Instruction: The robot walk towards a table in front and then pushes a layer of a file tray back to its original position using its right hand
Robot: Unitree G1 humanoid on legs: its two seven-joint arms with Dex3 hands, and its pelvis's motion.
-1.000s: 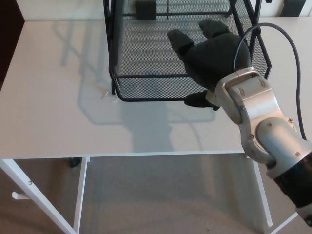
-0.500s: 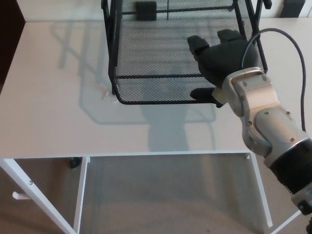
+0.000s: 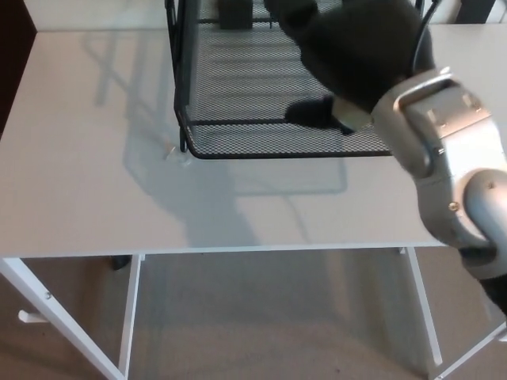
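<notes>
- The right robot hand (image 3: 356, 55) hangs over the right part of the black mesh file tray (image 3: 238, 79), its thumb pointing left well above the pulled-out tray layer (image 3: 261, 138). It grips nothing; the far fingers run off the top edge, so I cannot tell how widely they spread.
- The file tray stands at the far middle of the white table (image 3: 87, 182), and the layer's front rim juts toward the near side.
- Risk: the robot hand sits right of the layer's centre, so a push there may skew the layer in its rails and jam it.
- Risk: the rack is light and unanchored; a hard push could slide the whole file tray farther across the table instead of seating the layer.
- Risk: if lowered to the mesh, the thumb could catch on the rim or a wire.
- The cable (image 3: 418, 43) near the wrist passes close to the rack's right upright and might snag.
- The left robot hand does not show.
</notes>
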